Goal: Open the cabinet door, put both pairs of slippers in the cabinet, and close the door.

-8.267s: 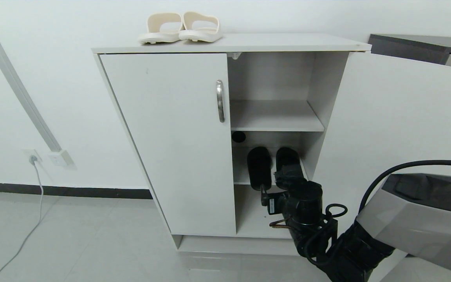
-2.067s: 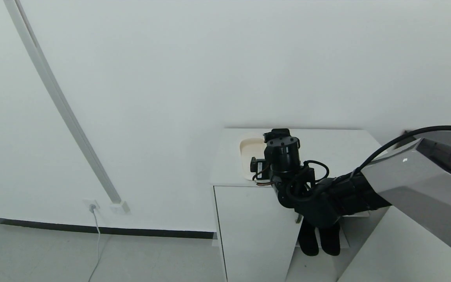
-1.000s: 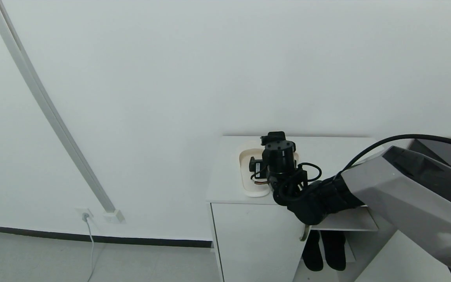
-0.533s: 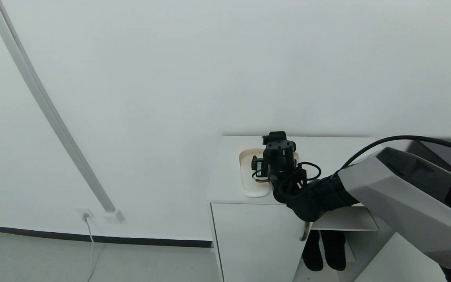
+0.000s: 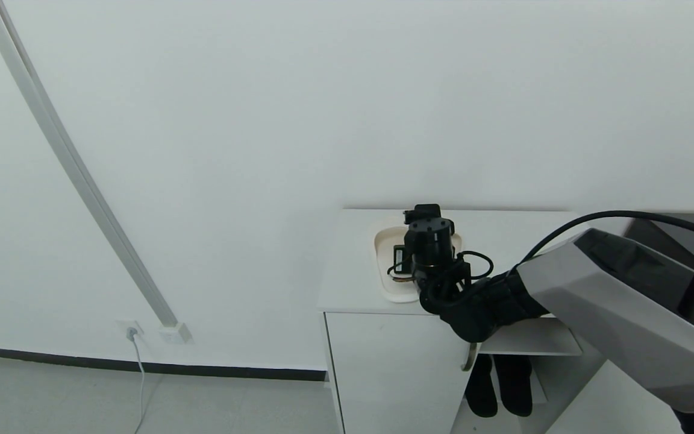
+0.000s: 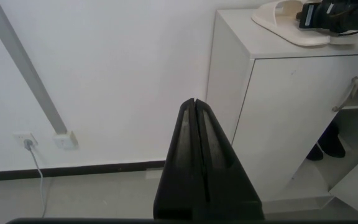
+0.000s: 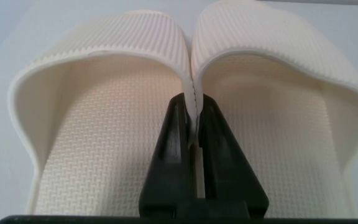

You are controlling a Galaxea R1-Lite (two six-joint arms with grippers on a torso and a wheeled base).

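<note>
On the cabinet [image 5: 356, 265] top, the right gripper [image 7: 194, 140] pinches the touching inner edges of the cream slippers [image 7: 98, 149].
Head view adds black slippers [image 5: 481, 392] inside; left gripper [image 6: 194, 115] is pressed together.

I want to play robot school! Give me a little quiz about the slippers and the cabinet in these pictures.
1. True or false: the right gripper pinches the cream slippers where their two straps meet.
2. Where are the black slippers? A: on top of the cabinet. B: inside the cabinet. C: on the floor.
3. Fill in: the left gripper is ____ (open or shut).
Key: 1 true; 2 B; 3 shut.
</note>
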